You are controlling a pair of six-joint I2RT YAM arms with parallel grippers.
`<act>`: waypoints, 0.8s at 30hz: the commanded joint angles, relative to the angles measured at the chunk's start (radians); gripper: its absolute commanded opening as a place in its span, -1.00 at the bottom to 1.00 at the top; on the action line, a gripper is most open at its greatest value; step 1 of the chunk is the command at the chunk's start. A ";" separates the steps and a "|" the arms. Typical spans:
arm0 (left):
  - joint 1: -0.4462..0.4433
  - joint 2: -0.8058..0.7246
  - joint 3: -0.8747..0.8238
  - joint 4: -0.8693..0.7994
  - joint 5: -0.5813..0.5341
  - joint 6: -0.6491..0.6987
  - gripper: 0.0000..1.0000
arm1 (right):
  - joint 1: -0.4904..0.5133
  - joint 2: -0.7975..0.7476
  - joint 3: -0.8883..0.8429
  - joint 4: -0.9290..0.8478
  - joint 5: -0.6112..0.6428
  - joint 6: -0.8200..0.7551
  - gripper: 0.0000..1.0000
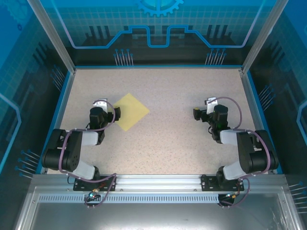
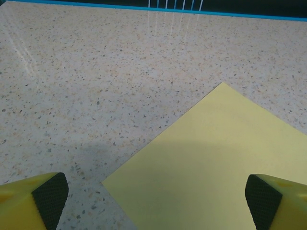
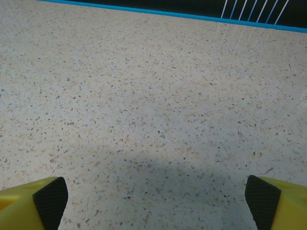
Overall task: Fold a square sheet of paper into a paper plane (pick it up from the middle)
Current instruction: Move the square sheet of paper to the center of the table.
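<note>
The square sheet of paper (image 1: 131, 111) is pale yellow and lies flat and unfolded on the speckled table, turned like a diamond, left of centre. My left gripper (image 1: 108, 108) is open at the sheet's left corner, low over the table. In the left wrist view the paper (image 2: 225, 163) spreads from the middle to the right, with the left gripper (image 2: 157, 196) standing wide and its right pad (image 2: 263, 199) over the sheet. My right gripper (image 1: 204, 107) is open over bare table on the right side, far from the paper. The paper plane is out of view.
The speckled table (image 1: 172, 86) has a blue rim and dark blue-patterned walls on three sides. A metal rail (image 1: 158, 182) carrying both arm bases runs along the near edge. The right wrist view has bare tabletop (image 3: 153, 96) between the open right gripper (image 3: 157, 199).
</note>
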 commanded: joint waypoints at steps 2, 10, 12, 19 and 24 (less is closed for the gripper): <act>0.010 -0.171 0.084 -0.239 -0.052 -0.036 0.97 | 0.026 -0.198 0.100 -0.246 0.104 -0.006 0.98; -0.028 -0.448 0.271 -0.778 -0.089 -0.175 0.98 | 0.105 -0.182 0.551 -0.999 0.082 0.289 0.98; -0.040 -0.480 0.334 -0.903 -0.088 -0.220 0.97 | 0.181 -0.102 0.625 -1.064 0.081 0.306 0.98; -0.044 -0.477 0.469 -1.132 -0.056 -0.349 0.97 | 0.517 0.239 0.916 -1.205 0.214 0.329 0.98; -0.043 -0.467 0.485 -1.170 -0.036 -0.354 0.97 | 0.663 0.475 1.113 -1.245 0.247 0.354 0.98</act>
